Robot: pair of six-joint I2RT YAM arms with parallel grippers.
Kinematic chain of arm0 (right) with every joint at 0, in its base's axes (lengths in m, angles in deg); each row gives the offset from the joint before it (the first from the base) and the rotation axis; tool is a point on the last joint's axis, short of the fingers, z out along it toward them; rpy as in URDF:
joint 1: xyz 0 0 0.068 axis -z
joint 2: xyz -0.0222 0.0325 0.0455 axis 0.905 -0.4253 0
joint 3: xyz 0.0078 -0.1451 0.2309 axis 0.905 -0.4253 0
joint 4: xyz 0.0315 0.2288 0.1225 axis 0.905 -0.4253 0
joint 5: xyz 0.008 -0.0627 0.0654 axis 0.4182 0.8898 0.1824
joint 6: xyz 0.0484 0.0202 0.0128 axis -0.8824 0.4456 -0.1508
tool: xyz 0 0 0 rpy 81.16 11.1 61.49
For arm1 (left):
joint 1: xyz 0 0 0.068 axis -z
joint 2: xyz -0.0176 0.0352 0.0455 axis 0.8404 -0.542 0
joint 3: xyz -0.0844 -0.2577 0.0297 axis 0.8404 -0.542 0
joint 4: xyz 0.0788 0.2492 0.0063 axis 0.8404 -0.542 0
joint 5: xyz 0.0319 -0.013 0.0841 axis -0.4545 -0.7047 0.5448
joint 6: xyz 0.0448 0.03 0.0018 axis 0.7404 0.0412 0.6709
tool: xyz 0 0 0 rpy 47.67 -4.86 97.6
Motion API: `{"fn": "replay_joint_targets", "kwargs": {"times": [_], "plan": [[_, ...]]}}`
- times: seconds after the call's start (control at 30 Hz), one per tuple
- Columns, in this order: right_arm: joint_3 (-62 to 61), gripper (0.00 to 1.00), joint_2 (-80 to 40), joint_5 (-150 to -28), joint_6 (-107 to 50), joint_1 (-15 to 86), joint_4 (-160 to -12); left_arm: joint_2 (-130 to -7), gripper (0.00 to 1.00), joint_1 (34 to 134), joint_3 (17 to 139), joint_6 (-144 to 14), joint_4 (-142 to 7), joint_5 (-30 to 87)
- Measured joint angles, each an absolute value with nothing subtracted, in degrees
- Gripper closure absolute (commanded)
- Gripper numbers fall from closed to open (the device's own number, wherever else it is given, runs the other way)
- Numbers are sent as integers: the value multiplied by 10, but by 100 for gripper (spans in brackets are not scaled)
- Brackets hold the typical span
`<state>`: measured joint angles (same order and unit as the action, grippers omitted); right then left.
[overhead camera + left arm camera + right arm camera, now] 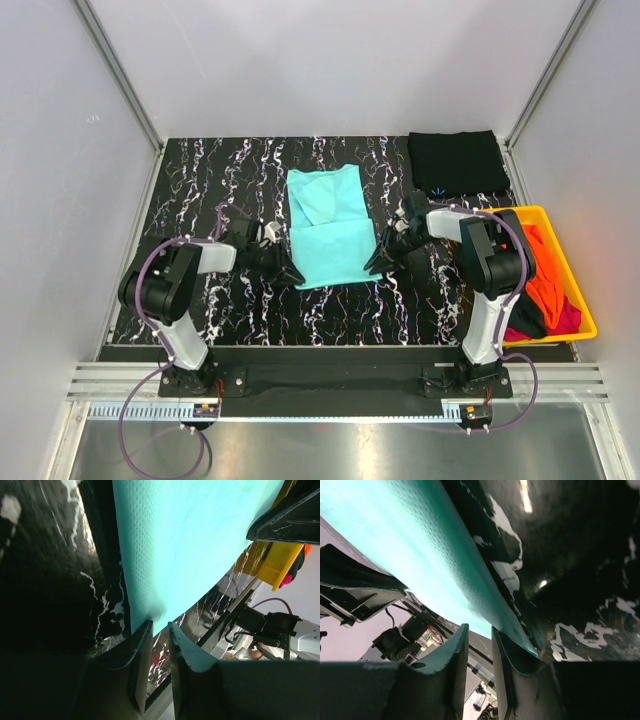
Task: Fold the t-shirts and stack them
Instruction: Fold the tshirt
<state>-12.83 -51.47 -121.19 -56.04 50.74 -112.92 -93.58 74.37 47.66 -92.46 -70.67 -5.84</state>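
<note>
Black marbled table [200, 180], pale walls [340, 70]; left gripper [286, 272], right gripper [379, 262] at teal shirt [330, 238] hem, grip unclear.

left arm [172, 295]: black joint housings, white-grey links, purple cable [148, 265] looping along its 9 o'clock side | right arm [490, 275]: same build, same purple cabling | left hand [159, 625], right hand [479, 627]: paired dark tapering fingers [140, 660] | bases [190, 380]: black blocks
</note>
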Motion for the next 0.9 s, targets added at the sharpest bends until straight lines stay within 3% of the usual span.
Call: {"fn": "replay_joint_targets", "kwargs": {"times": [0.27,0.47,0.7,0.9], "plan": [[-172,67,-474,-1206,-554,512,-1126,-877,64,744,443,-887,-738,-44],[-209,63,-421,-1195,-553,519,-1126,-813,64,744,412,-866,-785,-23],[-266,51,-318,-1175,-575,526,-1118,-631,53,744,351,-909,-813,-1],[-353,48,-248,-1171,-621,526,-1082,-501,46,744,275,-1009,-786,33]]}}
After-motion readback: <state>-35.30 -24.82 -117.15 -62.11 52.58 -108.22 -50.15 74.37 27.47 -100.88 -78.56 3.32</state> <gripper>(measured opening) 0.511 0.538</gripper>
